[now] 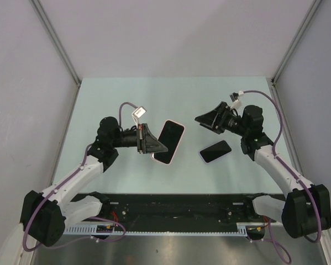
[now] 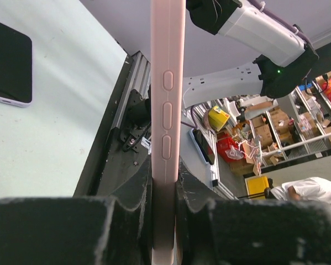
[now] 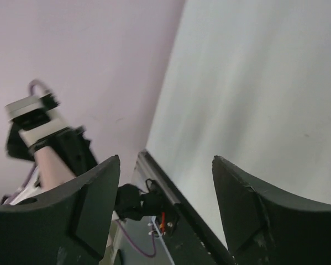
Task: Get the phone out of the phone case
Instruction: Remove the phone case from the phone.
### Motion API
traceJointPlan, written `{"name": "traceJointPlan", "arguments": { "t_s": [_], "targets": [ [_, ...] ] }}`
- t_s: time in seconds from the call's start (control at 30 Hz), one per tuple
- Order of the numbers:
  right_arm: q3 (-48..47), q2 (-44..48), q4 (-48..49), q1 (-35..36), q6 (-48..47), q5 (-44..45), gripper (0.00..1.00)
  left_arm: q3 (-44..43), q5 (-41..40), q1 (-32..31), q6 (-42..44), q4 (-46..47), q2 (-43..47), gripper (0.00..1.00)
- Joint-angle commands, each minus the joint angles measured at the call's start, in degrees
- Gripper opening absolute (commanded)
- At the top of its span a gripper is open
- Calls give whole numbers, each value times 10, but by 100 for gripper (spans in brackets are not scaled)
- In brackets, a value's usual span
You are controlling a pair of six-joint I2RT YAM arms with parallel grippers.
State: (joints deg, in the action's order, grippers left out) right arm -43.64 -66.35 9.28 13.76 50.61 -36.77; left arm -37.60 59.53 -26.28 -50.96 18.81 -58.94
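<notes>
Above the middle of the table (image 1: pixel 126 99), the left gripper (image 1: pixel 153 146) was clamped on the case (image 1: pixel 171 141), holding it off the surface with its dark face up and its pink rim showing all round. From the left wrist, the case (image 2: pixel 167 83) stood edge-on between the fingers (image 2: pixel 71 232), pinched across its thickness near one end, with three side buttons in a row above the grip.

A second phone (image 1: pixel 215 151) lay flat on the table to the right of the case and apart from it, a plain dark slab. The dark face within the case's rim suggested the phone to take out was still in it, though the overhead view could not rule out a dark lining being mistaken for a screen. The right gripper (image 1: pixel 206 118) hovered beyond the second phone, with its fingers spread and nothing between them, as its wrist view (image 3: pixel 165 193) confirmed.

The case looked thin, light and somewhat pliable at the rim, so a pinch across the face near an end should hold it. Squeezing it at mid-span might bow it. The phone was probably stiff, heavier, smooth and breakable. Lying flat, the second one offered only its long edges for a hold, and slick glass could slide under a shallow grip.

By count there was one case, two phones and two grippers.
</notes>
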Motion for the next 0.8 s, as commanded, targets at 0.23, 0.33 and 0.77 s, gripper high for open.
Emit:
{"name": "traceJointPlan", "arguments": {
  "t_s": [0.23,0.33,0.77],
  "targets": [
    [23,-8,339,56,170,-146,73,-25,43,-1,2,83,-18,0],
    [24,-21,407,72,196,-159,70,-23,40,-1,9,66,-15,0],
    [24,-35,387,109,167,-168,29,-42,16,2,10,54,-20,0]
  ]
}}
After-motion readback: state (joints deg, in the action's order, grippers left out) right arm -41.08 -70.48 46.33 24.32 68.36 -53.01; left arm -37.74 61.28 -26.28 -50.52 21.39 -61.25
